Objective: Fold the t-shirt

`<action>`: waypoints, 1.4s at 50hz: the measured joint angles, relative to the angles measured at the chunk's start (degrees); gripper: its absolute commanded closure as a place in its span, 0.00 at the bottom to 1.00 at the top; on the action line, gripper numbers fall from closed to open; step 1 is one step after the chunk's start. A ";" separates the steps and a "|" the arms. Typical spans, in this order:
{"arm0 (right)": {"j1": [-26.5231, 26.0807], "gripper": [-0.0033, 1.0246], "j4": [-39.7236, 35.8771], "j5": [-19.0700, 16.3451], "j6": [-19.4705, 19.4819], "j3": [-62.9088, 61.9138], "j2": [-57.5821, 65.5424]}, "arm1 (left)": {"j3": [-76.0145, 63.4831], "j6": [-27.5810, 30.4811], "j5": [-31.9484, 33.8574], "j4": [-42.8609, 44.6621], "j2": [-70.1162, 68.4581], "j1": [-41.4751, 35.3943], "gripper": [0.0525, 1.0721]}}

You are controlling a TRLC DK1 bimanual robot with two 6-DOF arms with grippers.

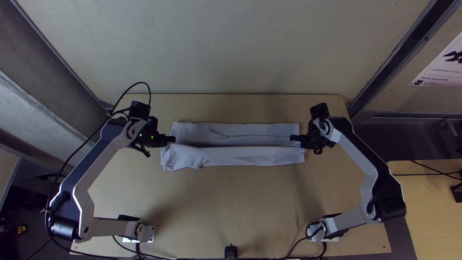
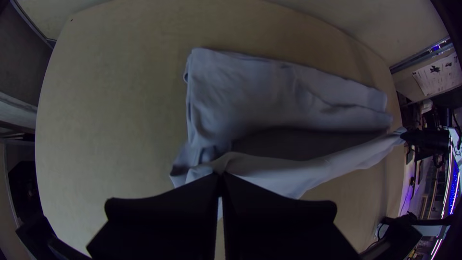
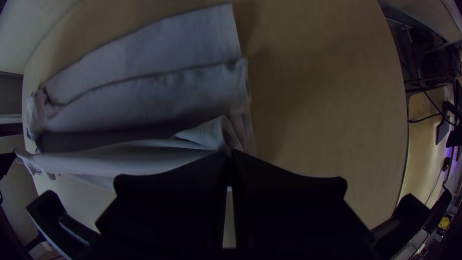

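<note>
Across the middle of the table the white t-shirt (image 1: 250, 155) lies folded into a long strip, with a shadowed trough along its length. My left gripper (image 1: 172, 139) is at its left end and my right gripper (image 1: 293, 138) at its right end. In the left wrist view the left gripper (image 2: 220, 177) is shut on a raised edge of the t-shirt (image 2: 269, 171). The right gripper (image 3: 229, 155), in the right wrist view, is shut on the other end of that edge, with the t-shirt (image 3: 144, 156) stretched between the two.
Bare wooden table (image 1: 226, 197) lies between the strip and the arms' bases, and more wood shows beyond the strip. A black cable (image 1: 72, 156) runs along the left arm. A pale wall (image 1: 231, 48) stands behind the table's far edge.
</note>
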 measured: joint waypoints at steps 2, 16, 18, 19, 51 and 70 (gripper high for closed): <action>-0.20 0.97 0.37 -0.02 0.00 1.57 1.70 | 1.05 0.28 0.00 0.22 1.38 0.42 0.97; -2.38 0.97 2.51 -0.07 -0.17 11.34 13.55 | 5.07 2.36 -0.37 2.78 9.51 1.75 0.97; -2.49 0.97 2.54 -0.07 -0.17 12.63 14.93 | 5.57 2.56 -0.39 2.97 10.54 1.75 0.96; -2.49 0.97 2.54 -0.04 -0.15 13.25 15.58 | 5.86 2.56 -0.39 3.19 11.15 1.75 0.94; -2.75 0.03 4.07 2.97 0.04 16.72 19.82 | 15.43 1.22 3.06 10.03 22.12 4.94 0.04; -3.21 0.03 4.31 4.50 0.04 15.72 8.83 | 13.05 4.68 30.95 -0.28 11.54 16.57 0.04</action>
